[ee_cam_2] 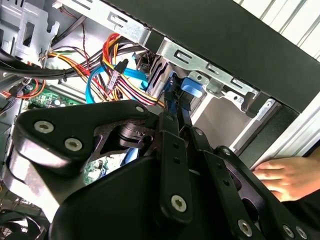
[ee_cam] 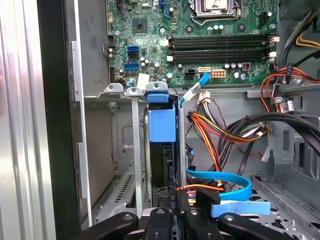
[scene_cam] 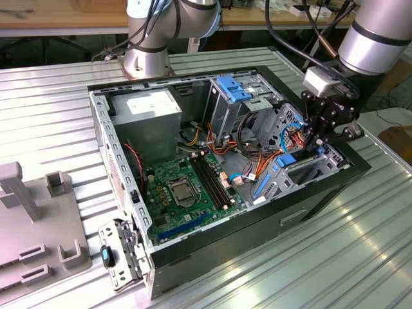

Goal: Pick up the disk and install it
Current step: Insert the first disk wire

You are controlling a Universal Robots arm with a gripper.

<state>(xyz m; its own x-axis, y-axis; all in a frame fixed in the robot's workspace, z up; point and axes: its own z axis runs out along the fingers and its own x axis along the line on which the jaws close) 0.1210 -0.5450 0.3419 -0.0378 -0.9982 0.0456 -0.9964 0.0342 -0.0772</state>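
You're looking at a silver-grey tubular arm (scene_cam: pixel 380 35) with dark joint bands and black cables running along it; a pale grey block sits at its wrist; the gripper (scene_cam: pixel 320 137) is matte black, its linkage plates studded with silver screws.

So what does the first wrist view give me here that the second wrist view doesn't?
First wrist view alone: the green motherboard with its memory slots, and the disk edge-on in its bay, blue carrier tab facing the camera. Second wrist view alone: a person's hand resting beside the black case edge. Both wrist views: the pincer at the disk, and the coloured cable bundle.
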